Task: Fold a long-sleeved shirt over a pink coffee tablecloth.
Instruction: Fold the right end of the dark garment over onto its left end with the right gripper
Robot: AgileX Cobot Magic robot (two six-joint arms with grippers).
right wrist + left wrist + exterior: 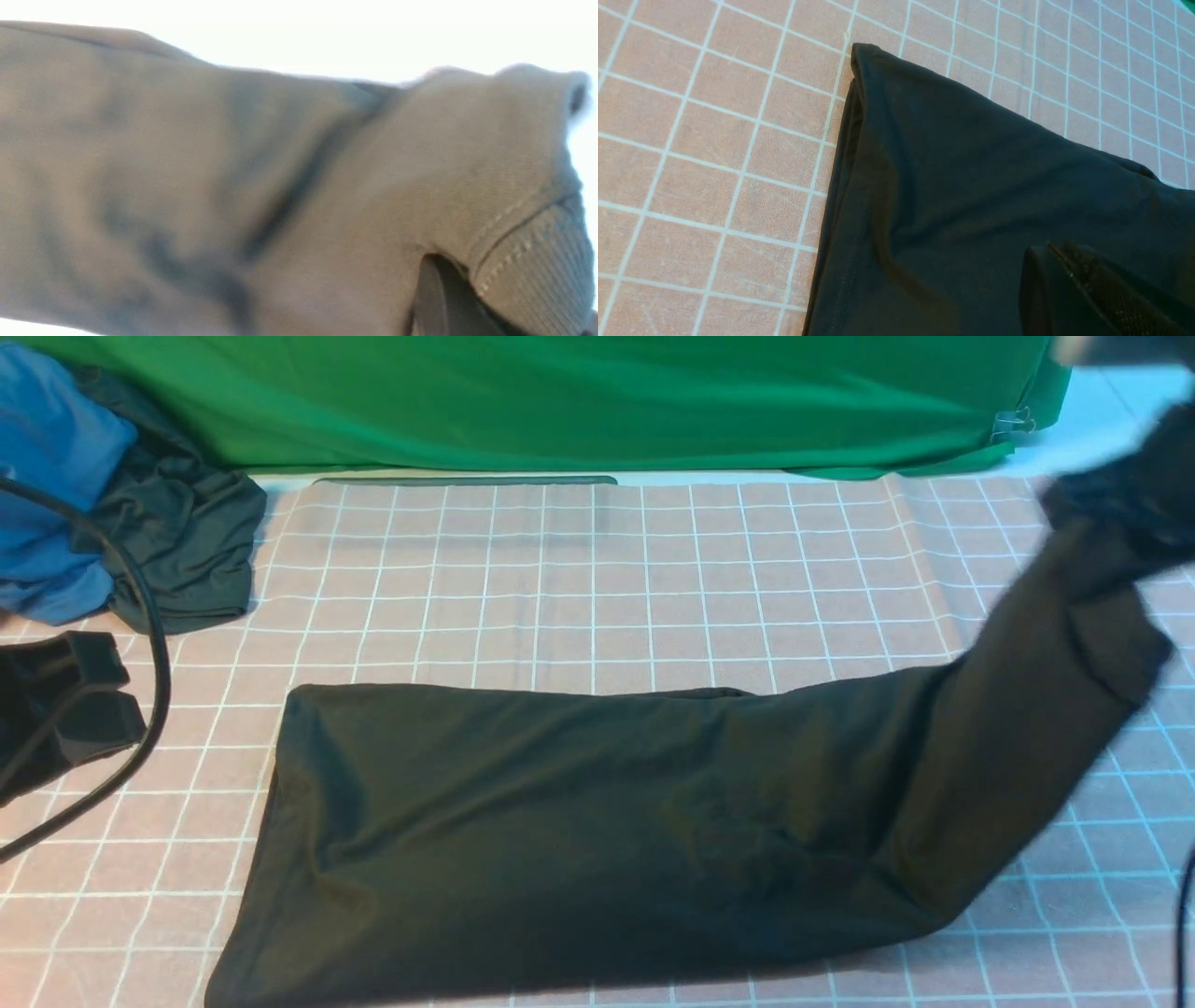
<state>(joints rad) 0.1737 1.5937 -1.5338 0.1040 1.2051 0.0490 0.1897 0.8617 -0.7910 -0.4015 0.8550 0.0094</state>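
While the tablecloth [653, 579] is lying flat under the shirt [560, 821], already folded into a long band, the right gripper [1134, 513] is clenching its raised end and the closed, empty left gripper [70, 705] is waiting aside, cross-folds apparently remaining.

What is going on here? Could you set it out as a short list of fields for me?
Surface: pink coffee tablecloth with white grid lines
Garment: long-sleeved shirt, black, lying in a long band across the cloth
Raised part: the shirt's right end, lifted off the cloth
Right gripper: blurred, shut on the lifted shirt end
Left gripper: shut, holding nothing, left of the shirt
Background: green cloth; blue cloth and dark grey-green cloth, far left
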